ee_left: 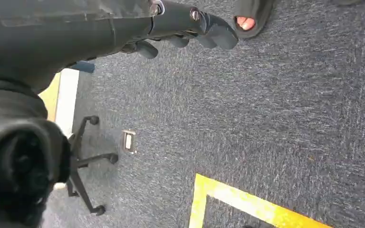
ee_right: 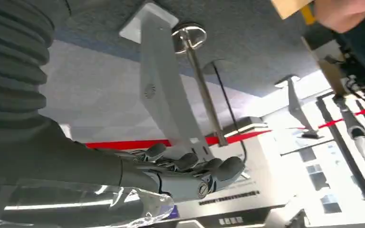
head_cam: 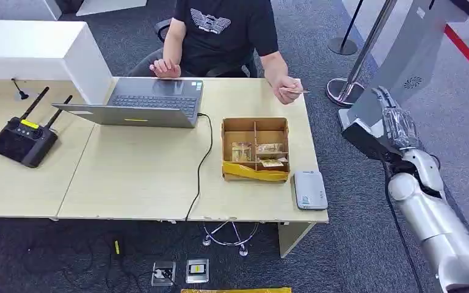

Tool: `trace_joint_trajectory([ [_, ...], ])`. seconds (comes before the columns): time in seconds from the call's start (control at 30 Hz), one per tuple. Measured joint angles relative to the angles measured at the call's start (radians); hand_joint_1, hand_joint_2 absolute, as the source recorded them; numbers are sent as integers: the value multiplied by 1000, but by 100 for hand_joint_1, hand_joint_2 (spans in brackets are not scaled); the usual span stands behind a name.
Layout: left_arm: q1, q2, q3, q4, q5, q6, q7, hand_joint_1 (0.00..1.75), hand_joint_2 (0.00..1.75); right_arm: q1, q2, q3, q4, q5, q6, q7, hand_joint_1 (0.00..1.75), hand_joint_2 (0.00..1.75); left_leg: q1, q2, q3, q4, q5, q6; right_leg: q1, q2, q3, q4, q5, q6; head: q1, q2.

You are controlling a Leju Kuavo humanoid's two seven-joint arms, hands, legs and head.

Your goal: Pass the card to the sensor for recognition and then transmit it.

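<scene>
Across the desk (head_cam: 146, 183), a person's hand (head_cam: 286, 85) holds the card (head_cam: 295, 91), apart from the right hand (head_cam: 397, 122)

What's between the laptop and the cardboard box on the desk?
In the head view, a black cable crosses bare desktop between laptop and cardboard box.

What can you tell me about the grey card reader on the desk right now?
The card reader is a flat, light grey rectangular box with rounded corners, plastic by the look of it, with small markings on its top face. It lies flat on the wooden desk near the front right corner, just right of the cardboard box and apart from it. Nothing rests on it or touches it. No cable is visible.
</scene>
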Motion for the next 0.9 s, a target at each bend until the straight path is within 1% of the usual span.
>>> trace_joint_trajectory([
  [0.17, 0, 0, 0, 2, 5, 0, 12, 0, 0, -42, 67, 65, 58, 7, -43, -36, 0, 175, 0, 1, 0, 0, 0, 0, 0, 2, 0, 0, 0, 0, 0, 0],
  [0.33, 0, 0, 0, 4, 10, 0, 21, 0, 0, -88, 127, 108, 131, -7, -86, -73, 0, 175, 0, 1, 0, 0, 0, 0, 0, 2, 0, 0, 0, 0, 0, 0],
  [0.5, 0, 0, 0, 5, 10, 0, 32, 0, 0, -130, 184, 147, 209, -5, -96, -82, 0, 175, 0, 1, 0, 0, 0, 0, 0, 2, 0, 0, 0, 0, 0, 0],
  [0.6, 1, 0, 0, 6, 13, 0, 36, 0, 0, -138, 205, 161, 232, -5, -105, -89, 0, 175, 0, 1, 0, 0, 0, 0, 0, 1, 0, 0, 0, 0, 0, 0],
  [0.63, 1, 0, 0, 7, 13, 0, 37, 0, 0, -141, 210, 165, 238, -6, -106, -89, 42, 175, 0, 1, 0, 0, 0, 0, 0, 2, -1, 0, 0, 0, 0, 0],
  [0.67, 1, 0, 0, 7, 13, 0, 37, 0, 0, -144, 214, 167, 246, -6, -108, -89, 166, 175, 0, 1, 0, 0, 0, 0, 0, 2, 0, 0, 0, 0, 0, 0],
  [0.7, 1, 0, 0, 7, 14, 0, 38, 0, 0, -147, 221, 169, 256, -6, -110, -89, 175, 175, 0, 1, 0, 0, 0, 0, 0, 2, -1, 0, 0, 0, 0, 0],
  [0.9, 2, -3, 0, 8, 18, 0, 37, 0, 0, -171, 247, 186, 314, -26, -132, -95, 175, 175, 0, 1, 0, 0, 0, 0, 0, 2, -1, 0, 0, 0, 0, 0],
])
